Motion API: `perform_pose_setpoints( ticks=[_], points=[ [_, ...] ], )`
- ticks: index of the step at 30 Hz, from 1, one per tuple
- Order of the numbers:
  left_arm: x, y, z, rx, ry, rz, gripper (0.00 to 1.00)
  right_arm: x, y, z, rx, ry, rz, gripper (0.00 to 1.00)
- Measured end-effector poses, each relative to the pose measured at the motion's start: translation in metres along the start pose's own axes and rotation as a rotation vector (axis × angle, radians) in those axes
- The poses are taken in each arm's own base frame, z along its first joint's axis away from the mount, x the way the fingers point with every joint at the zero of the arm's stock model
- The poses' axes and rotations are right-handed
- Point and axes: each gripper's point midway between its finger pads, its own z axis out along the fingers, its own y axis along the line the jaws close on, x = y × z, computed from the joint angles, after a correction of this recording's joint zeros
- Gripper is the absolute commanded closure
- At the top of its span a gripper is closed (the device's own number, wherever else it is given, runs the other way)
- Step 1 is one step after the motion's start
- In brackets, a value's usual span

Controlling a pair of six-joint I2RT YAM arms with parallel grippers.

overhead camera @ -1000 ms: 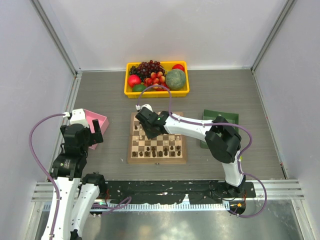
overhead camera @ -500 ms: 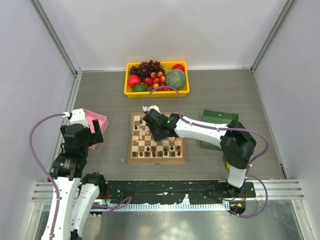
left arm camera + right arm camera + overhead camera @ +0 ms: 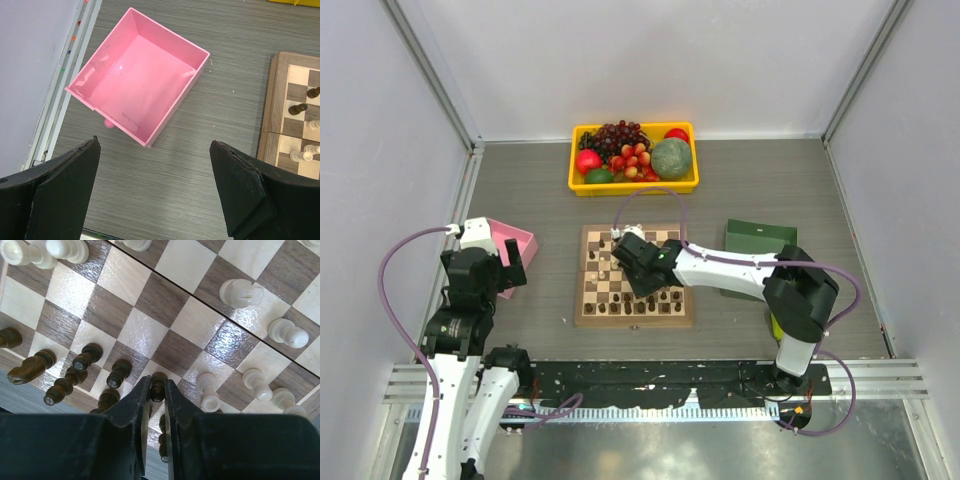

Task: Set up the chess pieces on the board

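Over the pink tray [image 3: 145,75] at the far left, the left tool [image 3: 155,165] hangs spread wide and empty, seemingly parked clear of the work. Rightward, above the board [image 3: 145,332], the right tool [image 3: 156,388] is pinched narrow on a dark pawn [image 3: 159,384] beside other dark pieces [image 3: 118,374], likely to seat it squarely on its rank.

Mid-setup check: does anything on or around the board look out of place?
Nothing looks spilled or broken. On the board, white pieces stand among the dark pieces on one half, right beside the dark piece the right gripper is shut on. The pink tray sits askew to the board's edge.
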Motion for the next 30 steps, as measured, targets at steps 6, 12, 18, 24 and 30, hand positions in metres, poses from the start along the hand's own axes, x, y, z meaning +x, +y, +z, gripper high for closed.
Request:
perform_pose_setpoints(
  ticks=[6, 12, 18, 24, 30],
  points=[
    [-0.0001, 0.0, 0.0, 0.0, 0.0, 0.0, 0.01, 0.0029, 0.0053, 0.0002, -0.014, -0.003, 0.006, 0.81],
    [0.0002, -0.0001, 0.0003, 0.0, 0.002, 0.001, 0.01, 0.0034, 0.0059, -0.0002, -0.018, -0.006, 0.011, 0.81],
    [0.0007, -0.0003, 0.0011, 0.0, 0.006, 0.002, 0.01, 0.0035, 0.0058, -0.0003, -0.018, -0.007, 0.011, 0.81],
    [0.0008, -0.0009, 0.0011, 0.003, 0.006, 0.002, 0.01, 0.0049, 0.0047, -0.0012, -0.018, -0.008, 0.011, 0.81],
    [0.0009, -0.0015, 0.0011, 0.006, 0.007, 0.002, 0.01, 0.005, 0.0049, -0.0012, -0.019, -0.009, 0.01, 0.78]
  ],
)
